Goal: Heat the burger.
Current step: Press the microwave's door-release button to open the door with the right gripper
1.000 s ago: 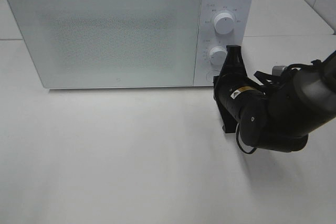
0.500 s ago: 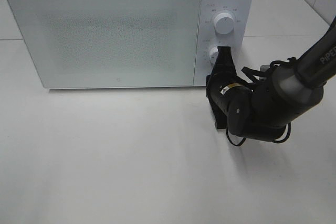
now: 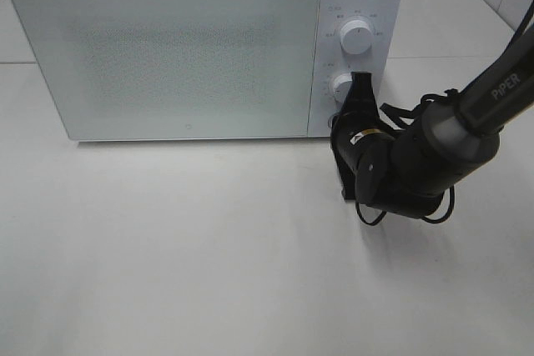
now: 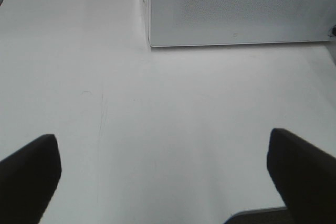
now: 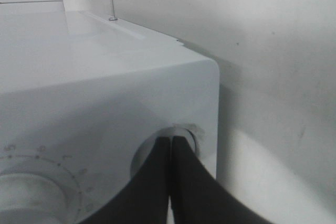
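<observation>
Left hand (image 4: 163, 137) released, fingers spread wide above the bare counter (image 3: 209, 248). Right hand (image 5: 169, 141) clenched on nothing, fingertips together and pressed on the round button (image 5: 144, 156) below the lower dial (image 3: 340, 85) of the white microwave (image 3: 167, 47), whose door is closed. The burger cannot be seen in any view.

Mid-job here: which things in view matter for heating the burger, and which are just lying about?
Job: microwave, door shut; its round button; right gripper, shut, tips at that button. Burger not in view.
Idle: left gripper, open over the table; upper dial; lower dial.
</observation>
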### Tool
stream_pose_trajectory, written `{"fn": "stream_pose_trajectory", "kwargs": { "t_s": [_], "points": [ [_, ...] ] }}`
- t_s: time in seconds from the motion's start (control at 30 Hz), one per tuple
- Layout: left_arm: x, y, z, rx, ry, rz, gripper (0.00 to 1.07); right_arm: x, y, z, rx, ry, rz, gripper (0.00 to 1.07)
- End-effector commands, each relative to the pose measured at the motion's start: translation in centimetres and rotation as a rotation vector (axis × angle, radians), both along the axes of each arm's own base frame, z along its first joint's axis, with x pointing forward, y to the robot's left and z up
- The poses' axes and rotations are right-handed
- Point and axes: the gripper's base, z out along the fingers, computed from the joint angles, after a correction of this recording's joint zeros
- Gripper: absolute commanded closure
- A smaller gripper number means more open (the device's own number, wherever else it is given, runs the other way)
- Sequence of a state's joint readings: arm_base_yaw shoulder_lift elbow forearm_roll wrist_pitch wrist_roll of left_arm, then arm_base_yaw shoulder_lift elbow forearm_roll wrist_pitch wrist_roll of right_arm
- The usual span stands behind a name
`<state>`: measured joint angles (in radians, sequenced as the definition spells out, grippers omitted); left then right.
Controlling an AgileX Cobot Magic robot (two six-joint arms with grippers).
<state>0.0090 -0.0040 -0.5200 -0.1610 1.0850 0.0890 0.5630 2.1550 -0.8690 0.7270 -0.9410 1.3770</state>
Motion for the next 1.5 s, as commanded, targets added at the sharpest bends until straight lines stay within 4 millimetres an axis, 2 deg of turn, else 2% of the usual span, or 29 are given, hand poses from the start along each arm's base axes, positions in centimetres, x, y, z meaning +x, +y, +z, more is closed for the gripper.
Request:
{"fn": "stream_pose_trajectory", "kwargs": {
  "t_s": [0.03, 0.3, 0.47, 0.7, 1.23, 1.5],
  "points": [
    [0.0, 0.0, 0.0, -0.011, -0.012, 0.003, 0.06, 1.2, -0.1, 1.2, -0.011, -0.089, -0.02, 1.07],
    [0.0, 0.0, 0.0, -0.011, -0.013, 0.003, 0.06, 2.0, 0.2, 2.3, 0.002, -0.158, -0.039, 1.07],
    [0.0, 0.0, 0.0, -0.011, -0.013, 0.003, 0.06, 3.1, 0.5, 4.0, 0.015, -0.281, -0.067, 1.07],
    [0.0, 0.0, 0.0, -0.011, -0.013, 0.003, 0.06, 4.0, 0.9, 4.4, 0.01, -0.347, -0.078, 1.07],
    [0.0, 0.0, 0.0, -0.011, -0.013, 0.003, 0.06, 4.5, 1.2, 4.1, 0.015, -0.349, -0.086, 1.07],
    [0.0, 0.0, 0.0, -0.011, -0.013, 0.003, 0.06, 4.3, 1.5, 4.3, 0.034, -0.256, -0.062, 1.07]
  ]
}}
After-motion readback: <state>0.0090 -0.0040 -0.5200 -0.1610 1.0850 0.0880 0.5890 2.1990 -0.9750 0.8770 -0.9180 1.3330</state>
